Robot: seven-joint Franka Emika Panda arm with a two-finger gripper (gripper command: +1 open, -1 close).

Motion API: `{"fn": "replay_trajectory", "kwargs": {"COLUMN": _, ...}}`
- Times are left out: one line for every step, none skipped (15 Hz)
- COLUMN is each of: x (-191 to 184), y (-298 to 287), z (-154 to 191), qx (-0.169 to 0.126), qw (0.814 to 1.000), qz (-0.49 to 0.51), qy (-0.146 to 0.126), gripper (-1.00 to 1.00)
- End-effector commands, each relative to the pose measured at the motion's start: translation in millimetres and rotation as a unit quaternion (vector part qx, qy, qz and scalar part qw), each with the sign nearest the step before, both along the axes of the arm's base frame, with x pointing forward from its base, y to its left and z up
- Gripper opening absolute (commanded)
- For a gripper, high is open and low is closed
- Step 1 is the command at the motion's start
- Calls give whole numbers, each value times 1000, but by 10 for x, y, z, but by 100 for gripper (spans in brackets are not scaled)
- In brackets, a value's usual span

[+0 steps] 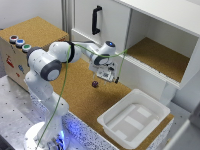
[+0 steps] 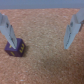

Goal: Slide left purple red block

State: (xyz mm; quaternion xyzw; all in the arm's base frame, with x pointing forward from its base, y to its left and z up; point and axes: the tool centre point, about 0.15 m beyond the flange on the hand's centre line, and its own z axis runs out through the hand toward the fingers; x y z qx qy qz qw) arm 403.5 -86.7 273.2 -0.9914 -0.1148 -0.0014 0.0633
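Note:
The purple red block [image 1: 95, 84] is a tiny dark cube on the cork tabletop [image 1: 85, 100], in front of the white cabinet. My gripper [image 1: 106, 78] hangs well above the cork, a little toward the exterior view's right of the block. In the wrist view the block [image 2: 15, 48] looks dark purple and lies on the cork right by the tip of one finger [image 2: 6, 27]. The other finger [image 2: 74, 30] stands far from it. The gripper [image 2: 40, 37] is open and holds nothing; only bare cork lies between the fingers.
A white plastic tray [image 1: 155, 107] sits on the cork at the exterior view's right. The white cabinet has a black handle [image 1: 96, 20] and an open cork-lined compartment [image 1: 155, 55]. A box with coloured buttons [image 1: 20, 42] stands at the left.

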Motion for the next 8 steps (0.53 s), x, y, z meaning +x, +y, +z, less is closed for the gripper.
{"fn": "replay_trajectory", "kwargs": {"x": 124, "y": -9, "z": -493, "qx": 1, "qw": 999, "qz": -33, "qy": -23, "gripper": -100}}
{"fn": "replay_trajectory", "kwargs": {"x": 156, "y": 14, "z": -551, "qx": 5, "qw": 999, "qz": -28, "qy": -17, "gripper": -100}}
{"fn": "replay_trajectory", "kwargs": {"x": 169, "y": 15, "z": -599, "qx": 9, "qw": 999, "qz": -35, "qy": -18, "gripper": -100}}
{"fn": "replay_trajectory", "kwargs": {"x": 179, "y": 26, "z": -650, "qx": 7, "qw": 999, "qz": -40, "qy": -17, "gripper": -100}}
{"fn": "replay_trajectory", "kwargs": {"x": 198, "y": 43, "z": -680, "qx": 8, "qw": 999, "qz": -44, "qy": -17, "gripper": -100}}
{"fn": "replay_trajectory", "kwargs": {"x": 221, "y": 76, "z": -700, "qx": 10, "qw": 999, "qz": -45, "qy": -16, "gripper": -100}}
{"fn": "replay_trajectory", "kwargs": {"x": 244, "y": 130, "z": -697, "qx": 7, "qw": 999, "qz": -41, "qy": -20, "gripper": -100}}
{"fn": "replay_trajectory", "kwargs": {"x": 259, "y": 180, "z": -687, "qx": 1, "qw": 999, "qz": -42, "qy": -25, "gripper": -100}}
